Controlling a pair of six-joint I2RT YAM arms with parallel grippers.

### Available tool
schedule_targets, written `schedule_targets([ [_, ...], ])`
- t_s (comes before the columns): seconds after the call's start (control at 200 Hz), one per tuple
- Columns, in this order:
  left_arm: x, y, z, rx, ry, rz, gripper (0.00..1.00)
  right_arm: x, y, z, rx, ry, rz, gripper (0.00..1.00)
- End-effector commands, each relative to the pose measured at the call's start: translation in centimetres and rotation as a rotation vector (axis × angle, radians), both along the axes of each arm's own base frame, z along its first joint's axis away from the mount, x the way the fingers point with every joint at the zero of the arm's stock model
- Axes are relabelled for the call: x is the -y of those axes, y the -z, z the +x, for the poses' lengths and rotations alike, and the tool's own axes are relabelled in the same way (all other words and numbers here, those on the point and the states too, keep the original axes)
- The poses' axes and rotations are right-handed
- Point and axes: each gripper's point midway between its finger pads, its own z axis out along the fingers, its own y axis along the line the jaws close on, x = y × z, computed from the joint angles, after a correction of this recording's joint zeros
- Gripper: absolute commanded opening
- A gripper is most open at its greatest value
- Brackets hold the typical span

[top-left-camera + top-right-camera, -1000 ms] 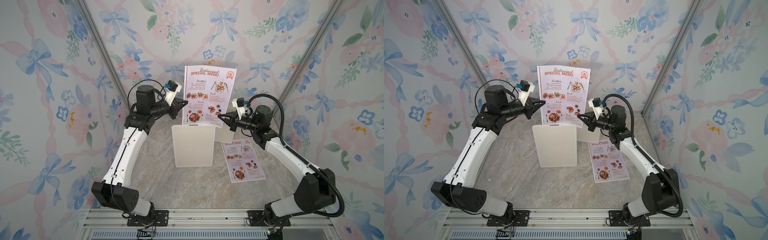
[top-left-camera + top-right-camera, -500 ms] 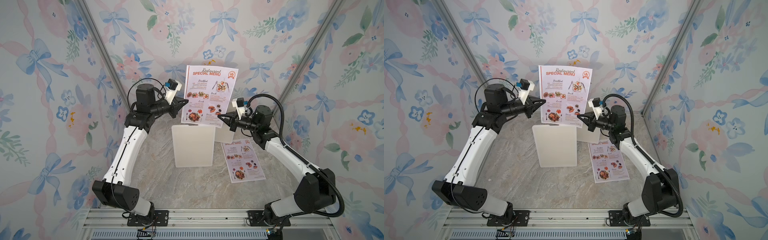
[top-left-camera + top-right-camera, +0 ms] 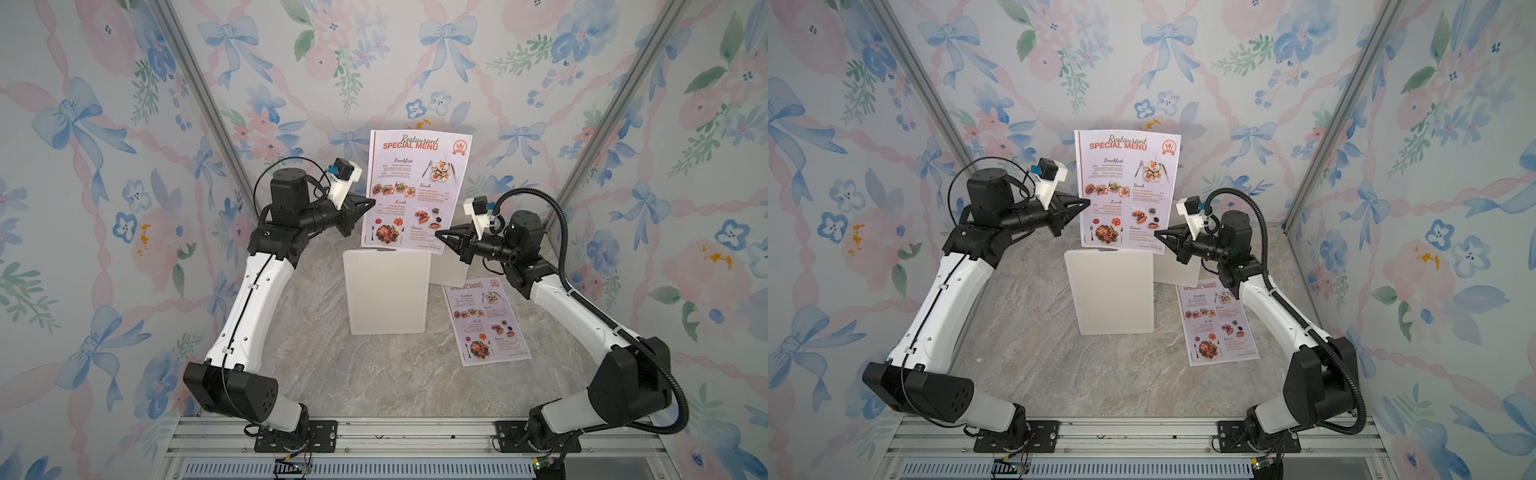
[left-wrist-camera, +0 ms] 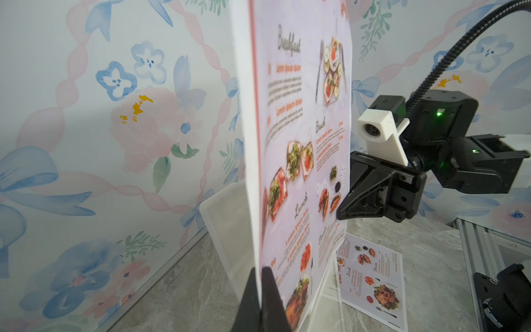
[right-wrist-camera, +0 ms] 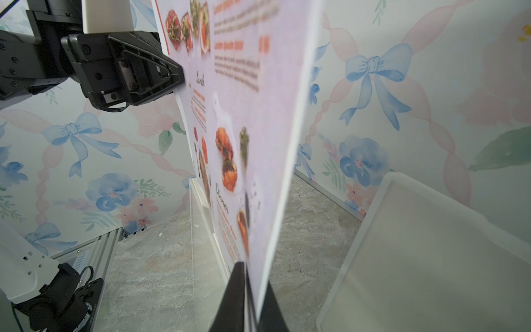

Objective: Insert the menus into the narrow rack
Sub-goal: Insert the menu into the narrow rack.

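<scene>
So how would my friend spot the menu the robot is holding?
Find the marble table, then the white rack standing in its middle. Just above it, the upright menu hangs pinched between the left gripper and right gripper; the other menu lies flat.

The pale lilac paper menu with the orange-red heading [image 3: 415, 191] stands upright between my left gripper [image 3: 372, 202] and right gripper [image 3: 437, 235], both pinching its side edges, so I cannot cross there. Just below it the tall white plastic rack panel [image 3: 386, 291] blocks mid-table, with a smaller white panel [image 3: 451, 266] behind on the right. A second lilac paper menu [image 3: 486, 320] lies flat under my right arm [image 3: 573, 307]. The grey marbled tabletop [image 3: 332, 374] before and left of the rack panel is open. The floral-papered back wall [image 3: 374, 83] stands near behind.
</scene>
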Motion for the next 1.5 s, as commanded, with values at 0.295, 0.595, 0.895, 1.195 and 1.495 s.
schedule_targets([
  [0.295,0.0,-0.8,-0.9,0.029,0.023,-0.011,0.0,-0.2,-0.2,-0.2,-0.005,-0.025,-0.002,0.15],
  [0.595,-0.3,-0.2,-0.9,0.028,0.003,0.003,0.0,-0.2,0.1,-0.4,-0.011,-0.023,-0.014,0.15],
  [0.895,-0.5,-0.9,-1.1,0.045,0.007,0.0,0.0,-0.2,0.3,-0.4,-0.017,-0.023,-0.022,0.09],
  [1.195,-0.4,-0.7,-1.1,0.05,0.014,0.004,0.0,0.0,0.8,-0.8,-0.019,-0.02,-0.034,0.02],
  [1.495,-0.6,-0.8,-0.7,0.042,-0.007,-0.001,0.0,0.3,1.4,-1.2,-0.007,-0.011,-0.051,0.01],
])
